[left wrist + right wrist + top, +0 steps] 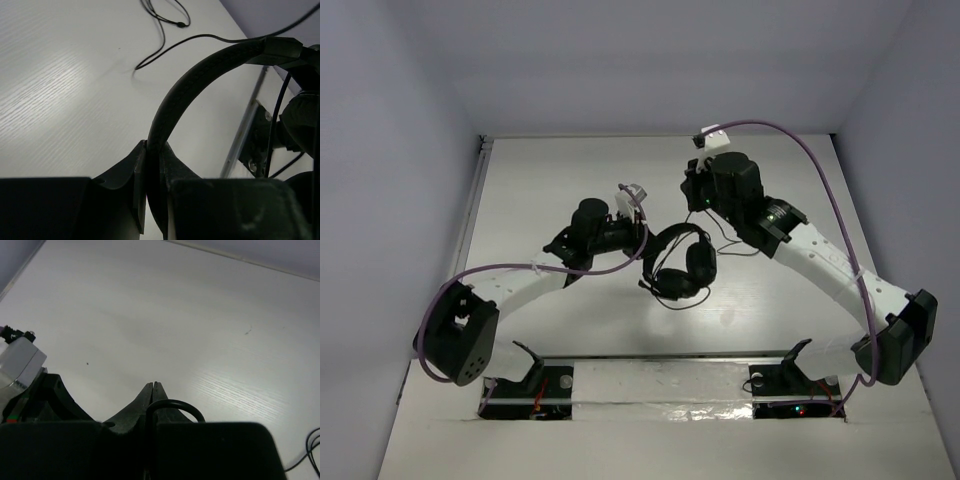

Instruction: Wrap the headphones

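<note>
The black headphones (682, 262) hang above the table's middle, headband up, earcups below. My left gripper (642, 232) is shut on the headband (200, 75), which arcs from between the jaws up to the right toward an earcup (300, 120). My right gripper (698, 195) is behind the headphones, shut on the thin black cable (175, 406), which loops out of the closed jaws. More cable lies on the table (165, 30) and runs from the headphones toward the right arm (735, 243).
The white table (570, 180) has a raised rim on the left (472, 210). Purple robot cables (825, 190) arch over the right arm and along the left arm. A metal rail and the arm bases (670, 365) sit at the near edge.
</note>
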### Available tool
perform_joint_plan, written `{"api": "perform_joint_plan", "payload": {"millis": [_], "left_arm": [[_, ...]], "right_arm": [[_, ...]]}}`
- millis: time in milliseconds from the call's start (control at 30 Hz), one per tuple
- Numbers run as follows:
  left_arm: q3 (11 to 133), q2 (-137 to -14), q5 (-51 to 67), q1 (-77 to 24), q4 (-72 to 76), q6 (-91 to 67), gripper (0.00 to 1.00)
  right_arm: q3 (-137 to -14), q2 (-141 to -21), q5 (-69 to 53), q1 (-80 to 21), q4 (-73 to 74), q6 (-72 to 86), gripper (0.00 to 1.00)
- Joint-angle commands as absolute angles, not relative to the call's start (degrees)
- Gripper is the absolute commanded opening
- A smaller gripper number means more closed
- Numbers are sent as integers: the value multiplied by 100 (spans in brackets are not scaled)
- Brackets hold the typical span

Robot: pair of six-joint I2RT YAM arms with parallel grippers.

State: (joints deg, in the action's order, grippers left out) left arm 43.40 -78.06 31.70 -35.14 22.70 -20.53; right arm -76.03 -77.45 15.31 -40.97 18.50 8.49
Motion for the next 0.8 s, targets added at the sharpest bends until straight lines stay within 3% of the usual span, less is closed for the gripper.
{"api": "perform_joint_plan", "payload": {"millis": [0,233,367,500,767], "left_arm": [[4298,-7761,4052,-3507,3198,-2249,0],[4061,-7322,4325,-3402,3841,-2600,0],[4315,-7251,3631,-3077,3077,-2680,0],[4052,-6970,3972,-2857,3866,-3075,0],[4394,-6873,3955,-2207,3753,-3612,0]], "right_arm": [[-7594,-7656,897,-3798,1196,1080,0],[-6927,-7331,-613,-3156,449,1695,0],[-6391,-6795,-1010,-2963,-358,1995,0],[-5934,-6373,-1002,-2831,-720,2100,0],[-4879,-5626,-1571,-2777,-1932,2443,0]]}}
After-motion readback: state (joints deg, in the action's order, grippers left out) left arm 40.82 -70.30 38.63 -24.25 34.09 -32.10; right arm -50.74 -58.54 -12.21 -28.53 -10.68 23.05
